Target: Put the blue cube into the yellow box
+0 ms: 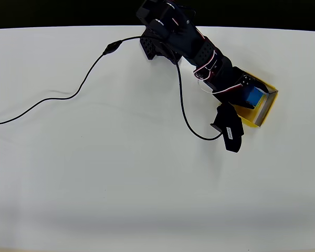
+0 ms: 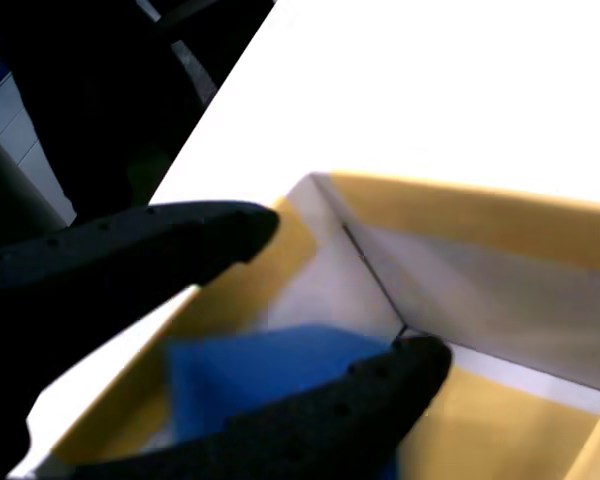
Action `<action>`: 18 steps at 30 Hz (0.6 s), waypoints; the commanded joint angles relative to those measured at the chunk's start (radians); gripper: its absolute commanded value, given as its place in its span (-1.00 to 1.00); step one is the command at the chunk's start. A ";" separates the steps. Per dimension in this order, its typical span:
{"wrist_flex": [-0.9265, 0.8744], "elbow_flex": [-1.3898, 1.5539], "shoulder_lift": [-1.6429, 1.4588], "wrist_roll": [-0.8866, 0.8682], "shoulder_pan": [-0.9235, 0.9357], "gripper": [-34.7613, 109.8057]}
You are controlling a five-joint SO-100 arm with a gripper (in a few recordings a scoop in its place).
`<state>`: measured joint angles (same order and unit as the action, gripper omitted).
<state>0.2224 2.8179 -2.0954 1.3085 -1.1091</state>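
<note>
The gripper [image 2: 340, 300] hung over the yellow box [image 1: 269, 107] at the right side of the table [image 1: 94, 184] in the overhead view, with the blue cube [image 1: 253, 97] between its fingers. In the wrist view the fingers were spread a little, upper one clear of the cube [image 2: 270, 375], lower one running along the cube's near edge; whether it was touching or just in front could not be told. The step looked like the release: cube appeared already down inside the box, task nearly done. To do it well, the jaws should open fully before lifting, then rise straight up so neither finger drags the cube or catches a thin wall and tips the box. The cube was bright blue, matte, plain faces, blurred in the wrist view. It sat toward the box's left part in the overhead view, roughly half the box's width, yellow floor showing on its right and pale walls around
</note>
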 commanded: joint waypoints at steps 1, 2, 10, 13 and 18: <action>0.078 -0.009 -0.023 0.032 -0.008 -0.06; 0.083 -0.009 -0.021 0.040 -0.006 -0.06; 0.156 -0.066 -0.064 0.189 0.044 -0.07; 0.147 -0.114 -0.117 0.249 0.095 -0.13; -0.021 -0.219 -0.190 0.287 0.265 -0.24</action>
<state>0.2700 2.7535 -2.1767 1.5601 -0.9526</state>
